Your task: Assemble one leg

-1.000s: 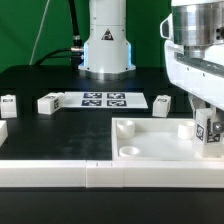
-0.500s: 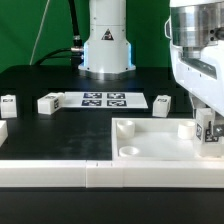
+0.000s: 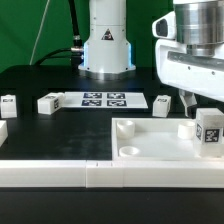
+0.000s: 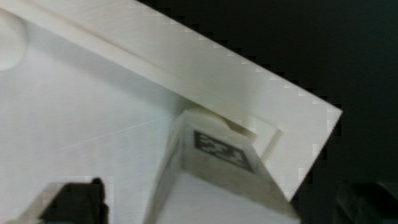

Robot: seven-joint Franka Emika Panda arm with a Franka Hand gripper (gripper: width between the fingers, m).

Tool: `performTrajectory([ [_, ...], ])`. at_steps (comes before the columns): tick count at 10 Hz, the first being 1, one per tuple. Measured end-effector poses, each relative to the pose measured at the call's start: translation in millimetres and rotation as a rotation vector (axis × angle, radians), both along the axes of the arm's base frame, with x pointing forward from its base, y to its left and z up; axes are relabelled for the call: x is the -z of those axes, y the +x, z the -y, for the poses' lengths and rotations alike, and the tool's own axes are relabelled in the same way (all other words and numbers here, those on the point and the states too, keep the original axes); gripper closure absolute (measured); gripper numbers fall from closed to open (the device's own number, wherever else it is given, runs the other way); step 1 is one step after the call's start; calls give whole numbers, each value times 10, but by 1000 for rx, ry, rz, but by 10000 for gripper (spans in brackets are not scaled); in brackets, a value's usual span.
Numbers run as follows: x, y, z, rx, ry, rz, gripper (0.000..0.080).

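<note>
White tagged leg [image 3: 210,133], upright

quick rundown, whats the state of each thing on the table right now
gripper: raised above the panel, gripping nothing; open
leg: upright in the panel's corner at the exterior view's right
panel: flat, recess up
loose blocks: resting on the table
marker board: flat on the table

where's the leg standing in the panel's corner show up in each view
Exterior view: the leg stands upright at the picture's right edge, in the panel, below the end effector.
Wrist view: the leg fills the lower middle.
Shared landmark: the panel's raised corner rim.
</note>
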State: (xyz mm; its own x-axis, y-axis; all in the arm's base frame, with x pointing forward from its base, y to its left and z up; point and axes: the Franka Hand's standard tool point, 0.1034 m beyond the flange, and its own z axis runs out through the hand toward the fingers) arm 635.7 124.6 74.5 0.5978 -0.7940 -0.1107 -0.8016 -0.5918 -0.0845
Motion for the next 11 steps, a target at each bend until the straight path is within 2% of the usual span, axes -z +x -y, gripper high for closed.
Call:
performTrajectory([
  [5, 19, 60, -7, -600, -24, 33, 151],
  [9, 36, 84, 73, -998, -30, 86, 151],
  [10, 35, 84, 71, -985, -28, 85, 151],
  [11, 36, 84, 72, -985, -28, 85, 246],
])
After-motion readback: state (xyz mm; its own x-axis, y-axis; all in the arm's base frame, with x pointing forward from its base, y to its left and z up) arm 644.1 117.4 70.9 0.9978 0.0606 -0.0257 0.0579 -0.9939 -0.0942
